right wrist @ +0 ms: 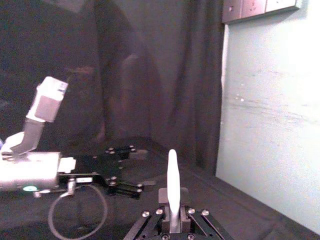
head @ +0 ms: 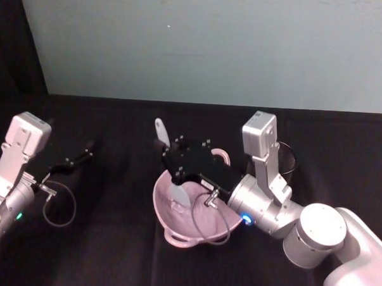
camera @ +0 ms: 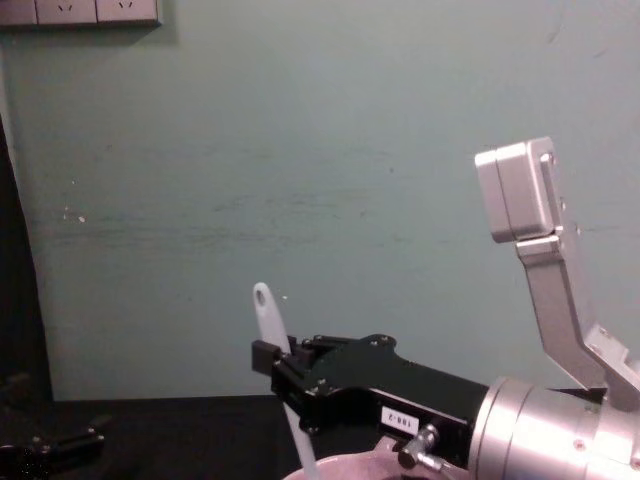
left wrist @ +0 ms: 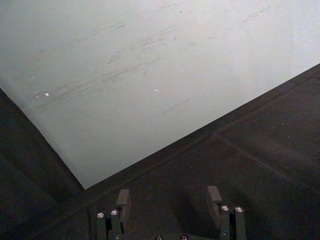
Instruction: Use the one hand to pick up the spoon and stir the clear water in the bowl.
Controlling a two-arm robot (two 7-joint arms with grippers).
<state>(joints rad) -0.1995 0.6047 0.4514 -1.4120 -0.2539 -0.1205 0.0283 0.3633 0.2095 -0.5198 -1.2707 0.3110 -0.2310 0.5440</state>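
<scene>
My right gripper [head: 172,160] hangs over the far rim of the pale pink bowl [head: 169,212] and is shut on the white spoon [head: 161,133]. The spoon stands steeply. Its handle end with the hole points up and back, and its flat head [head: 180,194] dips inside the bowl. In the chest view the spoon handle [camera: 267,312] rises above the gripper [camera: 282,378], with the bowl rim [camera: 350,468] just below. The right wrist view shows the handle [right wrist: 173,180] clamped between the jaws. My left gripper [head: 82,156] rests open and empty at the far left of the table.
A black wire-mesh cup [head: 287,158] stands behind my right forearm, right of the bowl. A pale wall [head: 214,43] closes off the back of the black-clothed table [head: 110,253]. A cable loop [head: 60,204] hangs by my left wrist.
</scene>
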